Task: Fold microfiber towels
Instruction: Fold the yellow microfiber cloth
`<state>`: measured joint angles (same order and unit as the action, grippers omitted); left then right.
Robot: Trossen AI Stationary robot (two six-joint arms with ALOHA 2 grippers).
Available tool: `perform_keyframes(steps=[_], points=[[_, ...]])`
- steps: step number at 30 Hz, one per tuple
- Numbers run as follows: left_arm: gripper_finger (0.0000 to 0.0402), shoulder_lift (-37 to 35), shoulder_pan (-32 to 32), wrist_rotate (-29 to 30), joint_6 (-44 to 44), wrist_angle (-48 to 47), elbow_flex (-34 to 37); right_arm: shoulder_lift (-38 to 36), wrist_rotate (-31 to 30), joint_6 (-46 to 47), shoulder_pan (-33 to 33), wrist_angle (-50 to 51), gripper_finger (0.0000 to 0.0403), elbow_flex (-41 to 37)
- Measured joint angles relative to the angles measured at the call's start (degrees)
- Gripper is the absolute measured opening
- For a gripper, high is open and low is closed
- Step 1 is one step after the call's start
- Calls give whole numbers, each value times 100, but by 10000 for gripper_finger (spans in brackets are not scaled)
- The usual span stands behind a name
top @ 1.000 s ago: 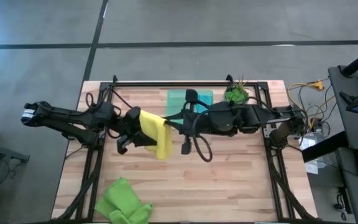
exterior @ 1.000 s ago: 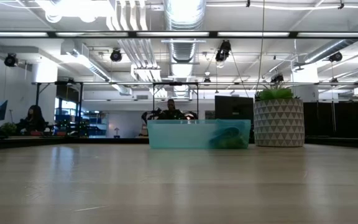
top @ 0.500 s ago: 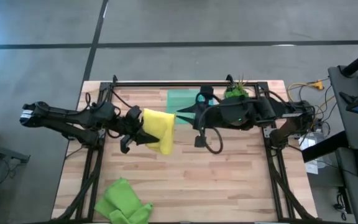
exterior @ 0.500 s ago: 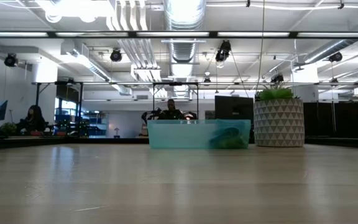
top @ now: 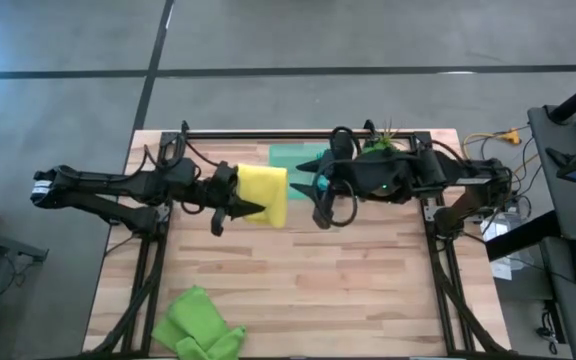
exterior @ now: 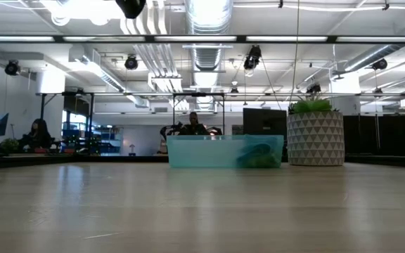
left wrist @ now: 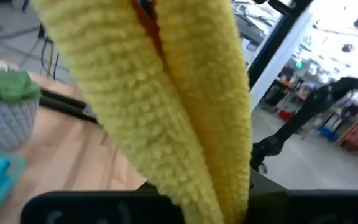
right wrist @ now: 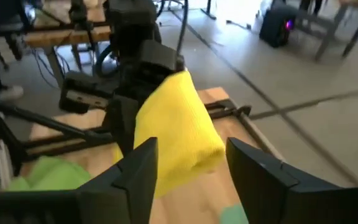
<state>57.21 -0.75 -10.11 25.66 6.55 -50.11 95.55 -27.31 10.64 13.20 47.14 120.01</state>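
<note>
Right hand [top: 300, 187] has let go and backed off with fingers apart, leaving yellow towel [top: 264, 193] hanging between both hands, pinched only by shut left hand [top: 236, 203].

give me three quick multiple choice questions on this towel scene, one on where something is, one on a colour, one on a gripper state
1. Where do the green towels lie?
A. near table edge, left side
B. in the tray
C. beside the plant

2. What colour is the towel in the left gripper?
A. teal
B. yellow
C. white

3. How is the right gripper?
A. shut on the towel
B. open, holding nothing
C. out of view

Answers: 1 A, the high view shows them bunched at that edge. 2 B, the yellow towel hangs from it. 3 B, the right wrist view shows its fingers spread, the towel beyond them.
</note>
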Motion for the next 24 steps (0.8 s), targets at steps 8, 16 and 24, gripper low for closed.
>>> perform_keyframes(steps=[8, 16, 24], points=[[12, 0, 66, 542, -1081, 43, -109, -158, 19, 889, -140, -840, 248, -906], [12, 9, 146, 726, -1573, 54, -109, -626, 567, 891, -564, -2333, 338, -1956], [5, -3, 151, 157, -2005, 395, -111, -705, 1843, 851, -976, -3065, 359, -2439]])
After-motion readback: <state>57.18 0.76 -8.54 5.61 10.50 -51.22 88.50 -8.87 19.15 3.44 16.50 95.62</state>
